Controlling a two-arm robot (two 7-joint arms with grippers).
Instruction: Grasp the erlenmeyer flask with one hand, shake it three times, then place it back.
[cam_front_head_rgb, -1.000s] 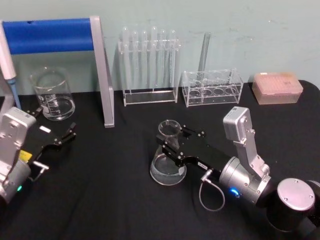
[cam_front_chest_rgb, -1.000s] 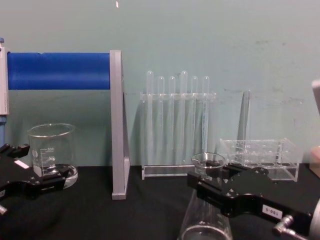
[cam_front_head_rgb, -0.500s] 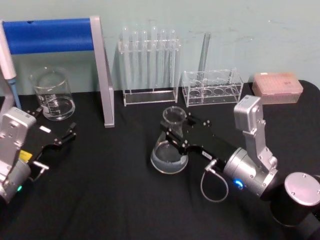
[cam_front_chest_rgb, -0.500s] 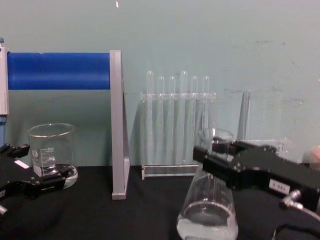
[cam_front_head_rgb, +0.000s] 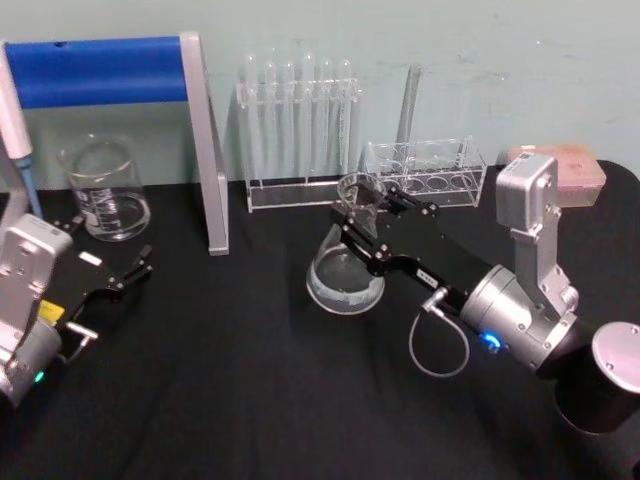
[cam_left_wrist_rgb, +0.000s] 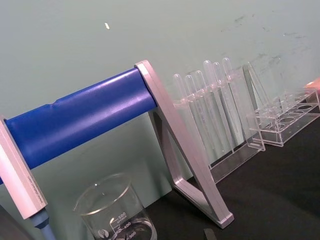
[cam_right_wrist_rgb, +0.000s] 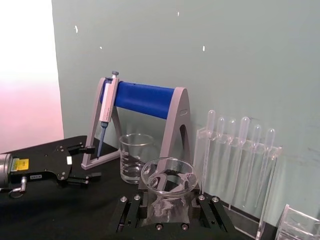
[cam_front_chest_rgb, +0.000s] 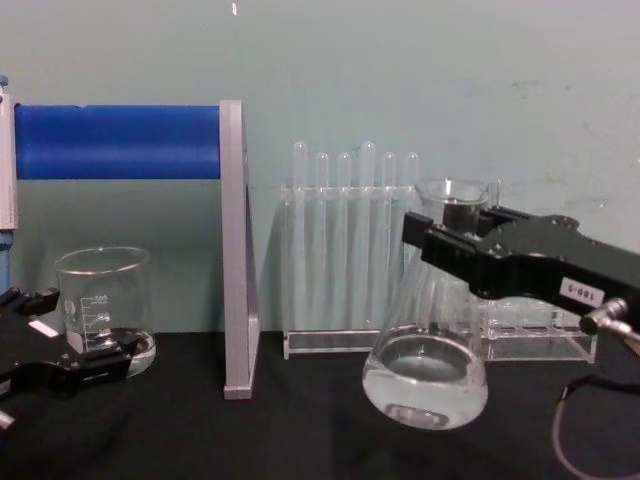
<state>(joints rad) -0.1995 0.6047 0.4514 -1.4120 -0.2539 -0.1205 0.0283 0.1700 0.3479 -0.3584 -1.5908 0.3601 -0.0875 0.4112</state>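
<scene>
Right end effector (cam_front_head_rgb: 362, 216) gripped the erlenmeyer flask (cam_front_head_rgb: 345, 276) by the neck, its near-upright body hanging toward six o'clock, clear of the worktop (cam_front_head_rgb: 220, 390). Left end effector (cam_front_head_rgb: 106, 248) sat open.

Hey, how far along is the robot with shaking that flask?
Done: the right gripper is shut on the neck of the erlenmeyer flask. In hand: the flask hangs tilted, clear of the black table; a shake count cannot be read from this. Left: any remaining shakes, then setting it down. The left gripper rests open at the table's left.
</scene>
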